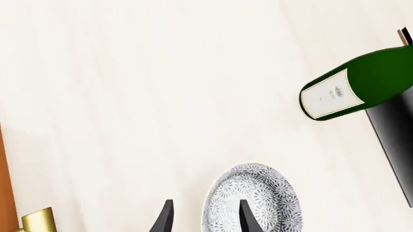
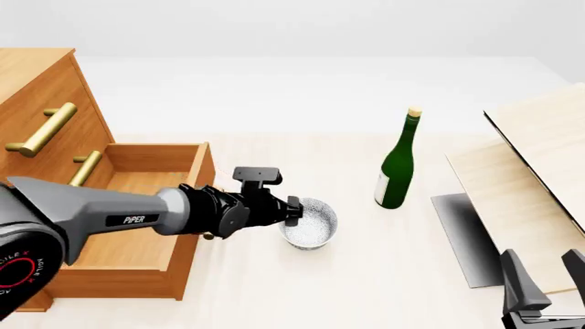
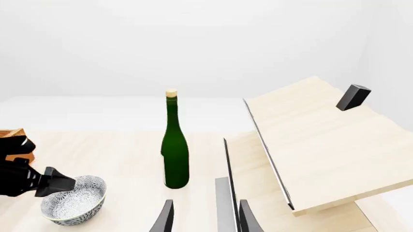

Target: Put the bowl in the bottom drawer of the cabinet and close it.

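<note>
The cabinet [image 2: 37, 89] has its bottom drawer [image 2: 137, 226] pulled out, ready for the bowl [image 2: 311, 225], which sits on the table just beside it. The left gripper [image 2: 294, 211] straddles the bowl's rim, fingers apart. The arm reads "PIPER". The right gripper [image 2: 546, 277] waits wide open.

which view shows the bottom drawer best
The front view: the bottom drawer stands pulled open, its inside and front visible, partly crossed by the left arm. The left wrist view catches only an orange edge and brass handle end, drawer uncertain. The right wrist view shows just a wooden corner.
</note>
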{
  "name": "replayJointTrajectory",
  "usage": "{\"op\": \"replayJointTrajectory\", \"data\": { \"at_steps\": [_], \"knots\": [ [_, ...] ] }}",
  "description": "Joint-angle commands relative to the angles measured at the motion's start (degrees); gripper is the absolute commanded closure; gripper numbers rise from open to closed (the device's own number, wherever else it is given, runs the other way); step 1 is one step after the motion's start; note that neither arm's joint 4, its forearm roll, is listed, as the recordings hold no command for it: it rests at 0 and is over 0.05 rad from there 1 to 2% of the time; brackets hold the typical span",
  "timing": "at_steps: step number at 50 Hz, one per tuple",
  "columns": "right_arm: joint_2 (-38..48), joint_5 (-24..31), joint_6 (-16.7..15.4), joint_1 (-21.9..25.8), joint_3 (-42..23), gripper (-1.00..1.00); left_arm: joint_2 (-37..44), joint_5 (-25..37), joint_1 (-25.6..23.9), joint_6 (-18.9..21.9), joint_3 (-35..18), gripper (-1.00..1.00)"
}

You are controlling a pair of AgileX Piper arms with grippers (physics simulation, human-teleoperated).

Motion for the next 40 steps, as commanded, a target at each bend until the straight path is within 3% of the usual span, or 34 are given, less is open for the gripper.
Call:
{"op": "replayJointTrajectory", "data": {
  "at_steps": [1, 28, 29, 40],
  "knots": [
    [-0.03, 0.2, 0.13, 0.04, -0.1, -1.0, 3.0, -0.7, -0.9, -0.61, -1.15, -1.0],
    [0.01, 0.18, 0.13, 0.04, -0.1, -1.0, 5.56, -1.1, -1.65, -1.03, -1.38, -1.0],
    [0.01, 0.18, 0.14, 0.04, -0.1, -1.0, 5.28, -1.32, -1.49, -0.97, -1.1, 1.0],
    [-0.01, 0.2, 0.12, 0.05, -0.1, -1.0, 1.72, -1.72, -1.63, -1.51, 1.3, 1.0]
  ]
}}
